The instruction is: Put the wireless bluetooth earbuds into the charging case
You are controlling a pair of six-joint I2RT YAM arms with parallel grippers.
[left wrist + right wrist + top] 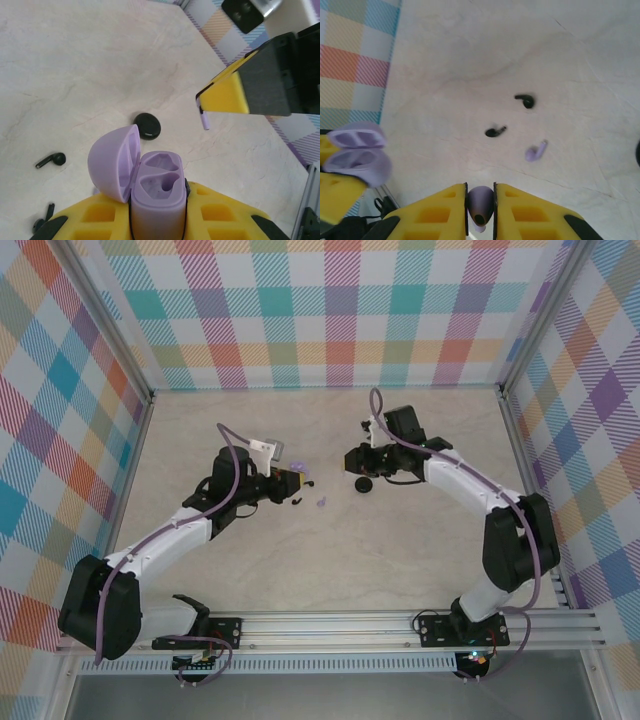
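Left wrist: left gripper clamps open lilac case; right wrist: right gripper pinches lilac earbud.

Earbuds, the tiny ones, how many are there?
4. One small black stemmed earbud and a second black earbud lie on the pale table; a pale lilac earbud lies beside them; another lilac earbud is pinched in the right end effector.

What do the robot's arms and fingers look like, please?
The left arm and right arm have white links between black joints, with a purple cable looped along each. The fingers are yellow blocks with rectangular recessed pockets and black edging. Black base plates bolt to a silver rail.
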